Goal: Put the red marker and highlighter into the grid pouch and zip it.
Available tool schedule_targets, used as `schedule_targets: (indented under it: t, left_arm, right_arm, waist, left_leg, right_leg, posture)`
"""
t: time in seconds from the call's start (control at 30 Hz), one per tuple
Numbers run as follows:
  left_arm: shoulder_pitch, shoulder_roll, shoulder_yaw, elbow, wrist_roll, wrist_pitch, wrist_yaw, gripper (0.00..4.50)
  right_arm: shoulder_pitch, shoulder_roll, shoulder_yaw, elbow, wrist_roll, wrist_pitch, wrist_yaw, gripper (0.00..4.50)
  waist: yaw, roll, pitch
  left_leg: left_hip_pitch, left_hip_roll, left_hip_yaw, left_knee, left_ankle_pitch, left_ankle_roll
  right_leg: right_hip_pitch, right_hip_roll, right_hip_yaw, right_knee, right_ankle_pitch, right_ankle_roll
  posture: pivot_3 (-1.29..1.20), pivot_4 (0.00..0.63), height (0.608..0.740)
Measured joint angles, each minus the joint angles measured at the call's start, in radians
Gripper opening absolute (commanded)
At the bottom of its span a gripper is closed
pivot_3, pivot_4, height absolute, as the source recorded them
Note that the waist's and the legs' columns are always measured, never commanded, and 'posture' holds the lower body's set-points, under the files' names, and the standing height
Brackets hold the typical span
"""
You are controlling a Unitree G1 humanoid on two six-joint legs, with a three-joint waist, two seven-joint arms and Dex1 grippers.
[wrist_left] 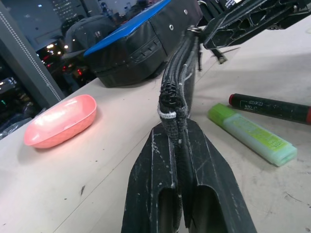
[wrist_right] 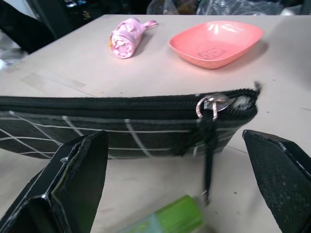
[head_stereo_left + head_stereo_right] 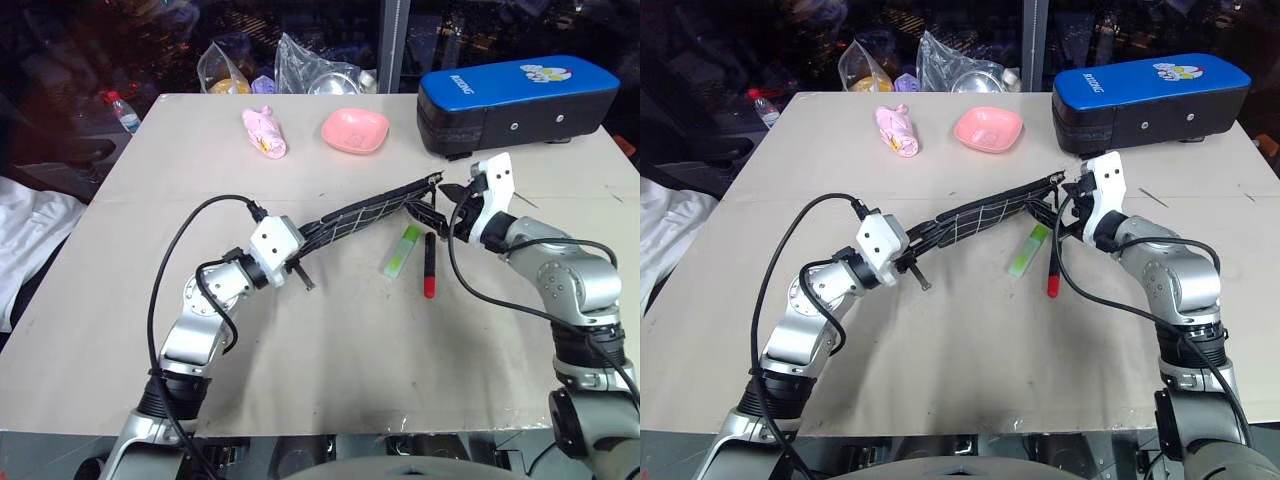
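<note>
The grid pouch (image 3: 365, 212) is held edge-up above the table, zipper on top. My left gripper (image 3: 298, 246) is shut on its near end (image 1: 174, 114). My right gripper (image 3: 452, 206) stands open around the far end, with a finger (image 2: 73, 184) on either side and apart from the fabric. The zipper pull (image 2: 210, 108) hangs at that end, and the zip looks shut along the stretch that shows. The light green highlighter (image 3: 404, 250) and the red marker (image 3: 429, 264) lie side by side on the table under the pouch's far end.
A big blue-and-black case (image 3: 515, 100) stands at the back right. A pink bowl (image 3: 355, 131) and a pink wrapped bundle (image 3: 265, 132) lie beyond the pouch. Plastic bags (image 3: 310, 68) sit at the table's far edge.
</note>
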Motion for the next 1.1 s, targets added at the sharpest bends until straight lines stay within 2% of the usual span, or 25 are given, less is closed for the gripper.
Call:
schedule_targets:
  t: [0.27, 0.37, 0.5, 0.53, 0.57, 0.67, 0.97, 1.1]
  left_arm:
    - [0.011, 0.002, 0.000, 0.000, 0.018, -0.018, -0.013, 0.01]
    - [0.011, 0.004, 0.000, 0.000, 0.037, -0.032, -0.021, 0.00]
    - [0.011, 0.004, -0.001, 0.001, 0.055, -0.051, -0.027, 0.00]
    - [0.011, 0.002, -0.001, 0.001, 0.055, -0.052, -0.027, 0.00]
    - [0.011, 0.000, -0.001, 0.001, 0.056, -0.054, -0.027, 0.00]
    - [0.011, -0.001, -0.002, 0.001, 0.058, -0.059, -0.030, 0.00]
    - [0.010, 0.002, -0.002, 0.002, 0.078, -0.069, -0.049, 0.00]
    - [0.010, 0.001, -0.001, 0.004, 0.090, -0.078, -0.043, 0.00]
  right_arm:
    - [-0.057, -0.016, 0.000, 0.065, 0.004, 0.035, 0.046, 4.50]
    - [-0.067, -0.027, 0.000, 0.075, 0.004, 0.052, 0.051, 3.69]
    - [-0.068, -0.044, 0.000, 0.080, 0.005, 0.080, 0.055, 1.72]
    - [-0.068, -0.050, 0.000, 0.080, 0.005, 0.087, 0.056, 1.64]
    - [-0.068, -0.053, 0.000, 0.080, 0.005, 0.091, 0.056, 0.76]
    - [-0.068, -0.054, 0.001, 0.083, 0.004, 0.094, 0.056, 0.02]
    - [-0.068, -0.063, 0.003, 0.082, -0.012, 0.093, 0.055, 0.02]
    - [-0.066, -0.141, 0.070, 0.055, -0.076, 0.036, 0.111, 0.02]
  waist:
    - [-0.001, 0.000, 0.001]
    - [0.000, 0.000, 0.001]
    - [0.000, 0.000, 0.001]
    - [0.000, 0.000, 0.001]
    - [0.000, 0.000, 0.001]
    - [0.000, 0.000, 0.001]
    - [0.000, 0.000, 0.001]
    - [0.000, 0.000, 0.001]
  left_leg:
    - [0.000, 0.000, 0.000, 0.000, 0.000, 0.000]
    - [-0.002, 0.000, 0.000, 0.000, 0.000, 0.000]
    - [-0.007, 0.000, 0.000, 0.000, 0.000, 0.000]
    - [-0.009, 0.000, 0.000, 0.001, 0.000, 0.000]
    - [-0.013, 0.000, -0.001, 0.001, 0.000, 0.000]
    - [-0.014, 0.000, 0.000, 0.001, 0.000, 0.000]
    - [-0.014, 0.000, 0.000, 0.001, 0.000, 0.000]
    - [-0.014, 0.000, 0.000, 0.001, 0.000, 0.000]
  right_leg:
    - [-0.001, 0.000, 0.000, 0.000, 0.000, 0.000]
    - [-0.002, -0.001, 0.000, 0.000, 0.000, 0.000]
    - [-0.007, -0.001, 0.000, 0.001, 0.000, 0.000]
    - [-0.009, -0.001, 0.000, 0.001, 0.000, 0.000]
    - [-0.012, -0.001, 0.000, 0.002, 0.000, 0.000]
    - [-0.014, 0.000, 0.000, 0.002, 0.000, 0.000]
    - [-0.014, 0.000, 0.000, 0.001, 0.000, 0.000]
    - [-0.014, 0.000, 0.000, 0.001, 0.000, 0.000]
  posture:
    - [0.00, 0.150, 0.737]
    - [0.00, 0.150, 0.737]
    - [0.00, 0.150, 0.737]
    - [0.00, 0.150, 0.737]
    - [0.00, 0.150, 0.737]
    - [0.00, 0.150, 0.737]
    - [0.00, 0.150, 0.737]
    - [0.00, 0.150, 0.737]
